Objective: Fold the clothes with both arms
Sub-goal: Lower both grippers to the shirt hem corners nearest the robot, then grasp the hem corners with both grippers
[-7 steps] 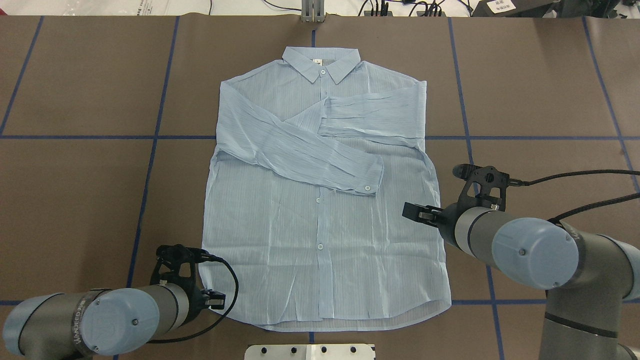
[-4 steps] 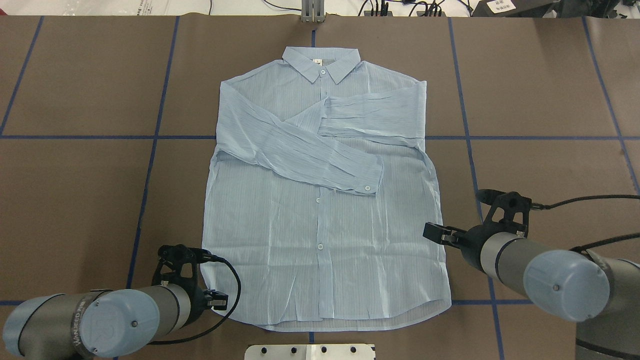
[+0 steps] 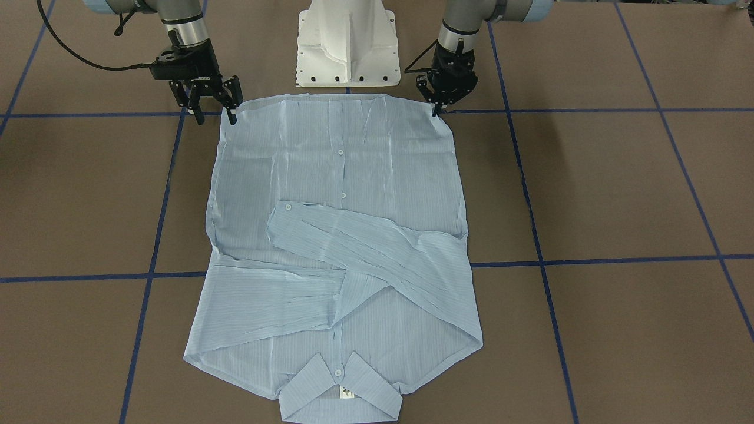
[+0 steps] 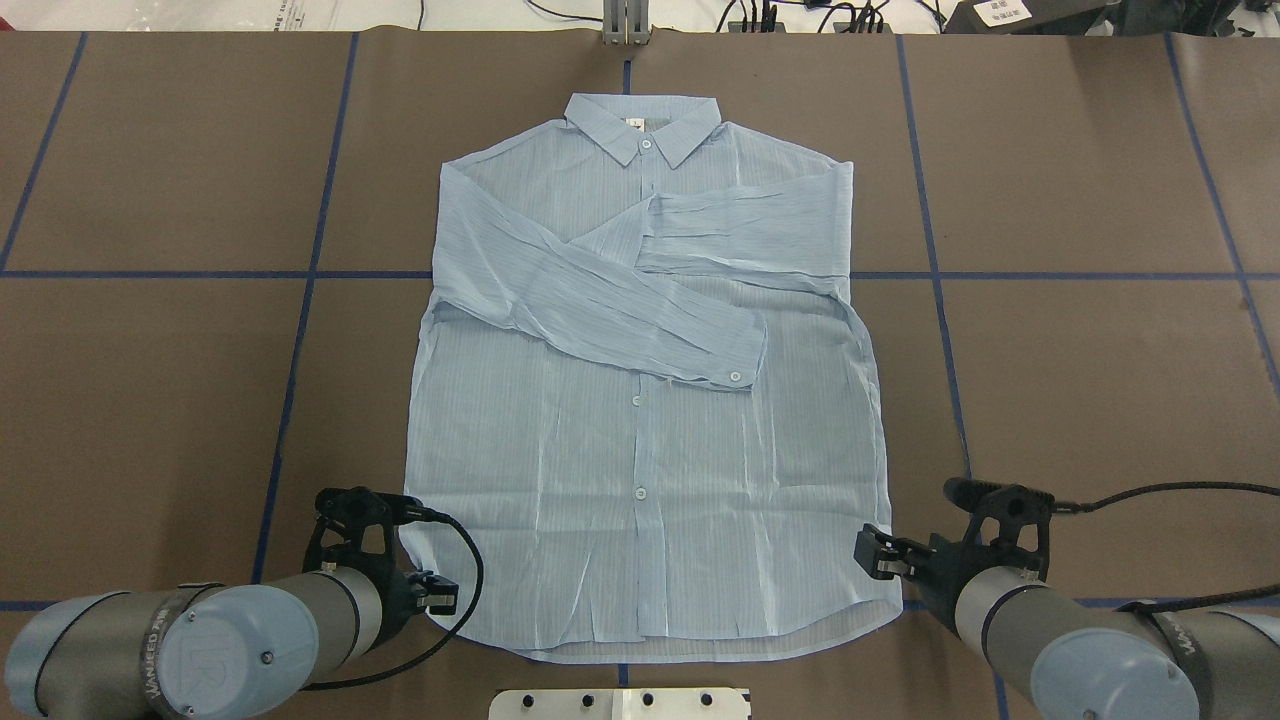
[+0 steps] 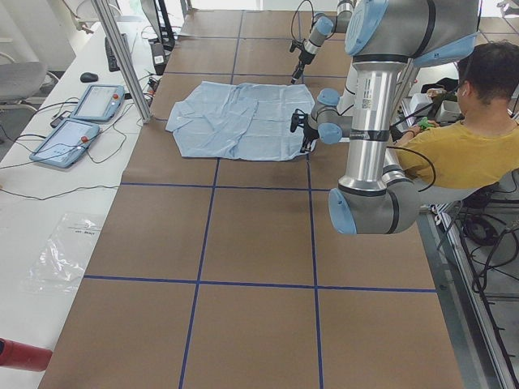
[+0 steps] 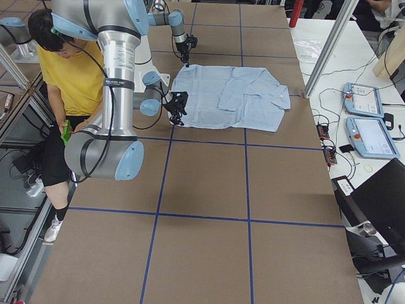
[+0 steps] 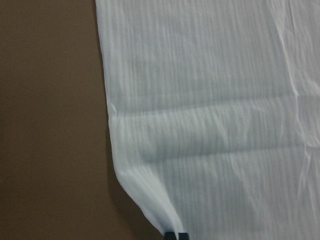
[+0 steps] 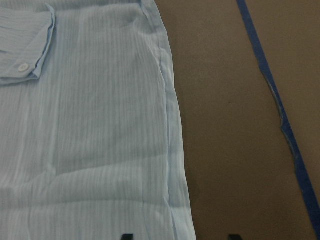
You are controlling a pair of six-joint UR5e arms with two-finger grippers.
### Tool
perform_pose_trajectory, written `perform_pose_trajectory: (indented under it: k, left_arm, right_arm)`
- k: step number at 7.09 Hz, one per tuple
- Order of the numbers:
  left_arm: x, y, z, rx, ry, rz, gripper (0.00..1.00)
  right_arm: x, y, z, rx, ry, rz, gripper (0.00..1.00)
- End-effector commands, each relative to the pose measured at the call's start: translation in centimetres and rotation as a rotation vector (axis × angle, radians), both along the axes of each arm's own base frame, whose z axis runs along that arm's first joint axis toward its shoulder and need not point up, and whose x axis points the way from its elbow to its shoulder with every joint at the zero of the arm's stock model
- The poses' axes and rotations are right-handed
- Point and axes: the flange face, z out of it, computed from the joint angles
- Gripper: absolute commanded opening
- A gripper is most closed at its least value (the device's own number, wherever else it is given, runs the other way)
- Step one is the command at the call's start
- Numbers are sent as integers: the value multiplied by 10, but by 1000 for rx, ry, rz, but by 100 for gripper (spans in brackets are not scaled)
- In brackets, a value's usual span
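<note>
The light blue pinstriped shirt (image 4: 640, 450) lies flat, front up, collar at the far side and both sleeves crossed over its chest. My left gripper (image 4: 440, 595) is at the near left hem corner. In the left wrist view its tips (image 7: 176, 235) are together, with the hem corner of the shirt (image 7: 210, 125) gathered into them. My right gripper (image 3: 215, 112) stands open at the near right hem corner. In the right wrist view its fingertips (image 8: 127, 236) straddle the side edge of the shirt (image 8: 90, 150).
The white pedestal base (image 3: 347, 47) stands just behind the hem. Blue tape lines (image 4: 290, 380) cross the brown table cover. A person in a yellow top (image 5: 462, 154) sits behind the robot. Two tablets (image 5: 81, 121) lie beyond the far table edge.
My right arm has drawn back along the shirt's right edge from mid-height to the hem corner. The left gripper has hardly moved. The shirt lies as before.
</note>
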Motion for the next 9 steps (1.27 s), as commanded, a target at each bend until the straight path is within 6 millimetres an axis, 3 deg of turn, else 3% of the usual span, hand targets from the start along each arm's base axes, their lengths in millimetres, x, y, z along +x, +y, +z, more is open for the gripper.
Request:
perform_pose_trajectory:
  k: [1, 3, 9]
  left_arm:
    - [-1, 0, -1, 16, 1, -16, 0]
    - [-1, -1, -1, 20, 2, -21, 0]
    - [-2, -1, -2, 20, 3, -21, 0]
  right_arm:
    - [-12, 31, 3, 1, 7, -17, 53]
    - [-16, 44, 5, 4, 16, -21, 46]
    - [-22, 46, 13, 13, 72, -21, 41]
